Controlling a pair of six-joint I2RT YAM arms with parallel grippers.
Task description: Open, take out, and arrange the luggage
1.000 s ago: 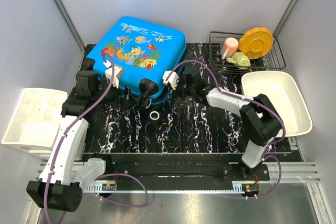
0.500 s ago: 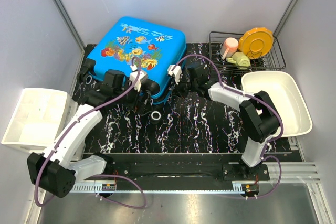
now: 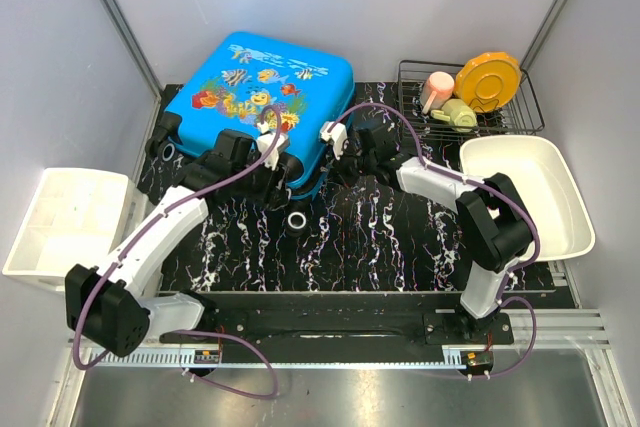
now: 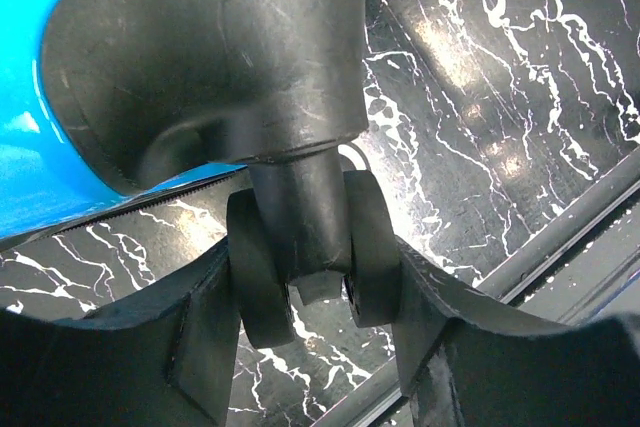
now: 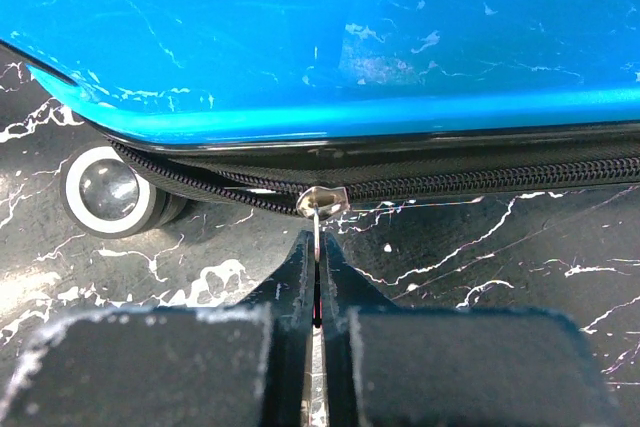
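Currently your left hand clamps a black caster wheel of the blue suitcase from both sides, while your right hand pinches its zipper pull.

From above, my left gripper and right gripper are lost under their own wrists. Close up, fingers mask the outer faces of the wheel and the tail of the zipper pull; the luggage overruns both frames.
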